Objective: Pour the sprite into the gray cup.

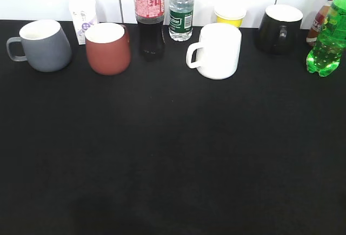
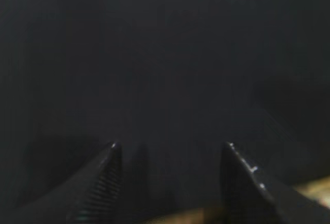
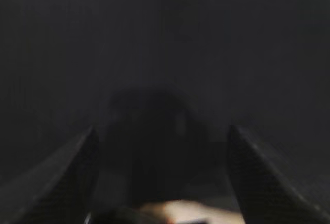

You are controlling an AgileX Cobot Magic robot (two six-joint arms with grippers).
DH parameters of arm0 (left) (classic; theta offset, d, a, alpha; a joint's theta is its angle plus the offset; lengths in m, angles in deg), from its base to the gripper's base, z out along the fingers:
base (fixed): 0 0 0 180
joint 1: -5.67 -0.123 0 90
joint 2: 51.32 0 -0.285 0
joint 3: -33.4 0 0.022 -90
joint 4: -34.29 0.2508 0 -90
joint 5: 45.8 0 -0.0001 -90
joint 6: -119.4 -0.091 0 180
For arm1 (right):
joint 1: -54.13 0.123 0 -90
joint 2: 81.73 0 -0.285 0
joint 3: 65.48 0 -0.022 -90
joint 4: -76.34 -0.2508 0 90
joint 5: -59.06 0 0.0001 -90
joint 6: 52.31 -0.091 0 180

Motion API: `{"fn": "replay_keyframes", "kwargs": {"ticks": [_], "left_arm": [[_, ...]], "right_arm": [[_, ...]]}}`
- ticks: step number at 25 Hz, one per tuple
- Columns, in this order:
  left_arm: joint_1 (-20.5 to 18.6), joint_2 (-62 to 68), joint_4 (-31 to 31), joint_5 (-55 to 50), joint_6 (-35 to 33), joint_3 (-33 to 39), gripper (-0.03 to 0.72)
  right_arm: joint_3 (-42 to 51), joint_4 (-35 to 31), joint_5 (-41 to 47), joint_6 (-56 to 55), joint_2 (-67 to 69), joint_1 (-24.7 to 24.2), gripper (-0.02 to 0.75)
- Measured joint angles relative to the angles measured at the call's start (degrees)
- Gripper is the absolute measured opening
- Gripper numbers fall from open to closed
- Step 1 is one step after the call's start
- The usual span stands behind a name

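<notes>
The sprite [image 1: 326,39] stands upright at the far right edge of the black table [image 1: 173,154], long axis vertical, lobed base down, cut off by the frame edge. Just behind it is a brown bottle [image 1: 320,21]. The gray cup [image 1: 44,45] sits at the far left of the same row, well apart from it, mouth up, handle pointing left; its white inside shows no contents I can make out.

Between them stand a red-brown mug [image 1: 108,47], a cola bottle [image 1: 150,24], a clear water bottle [image 1: 181,11], a white mug [image 1: 217,50], a yellow tub [image 1: 230,15] and a black mug [image 1: 279,28]. The whole front of the table is open.

The left gripper [image 2: 170,149] and right gripper [image 3: 162,134] each hang over dark cloth, jaws spread wide, grasping nothing.
</notes>
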Motion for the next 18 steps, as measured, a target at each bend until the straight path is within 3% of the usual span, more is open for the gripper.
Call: {"fn": "replay_keyframes", "kwargs": {"ticks": [6,18], "left_arm": [[0.00,0.00,0.00,6.03,0.05,2.53,0.458],[-0.16,-0.06,0.38,6.08,0.05,2.60,0.409]], "right_arm": [[5.77,-4.37,-8.48,1.52,-0.05,0.00,0.575],[5.85,-4.74,-9.54,2.18,-0.75,0.00,0.575]]}}
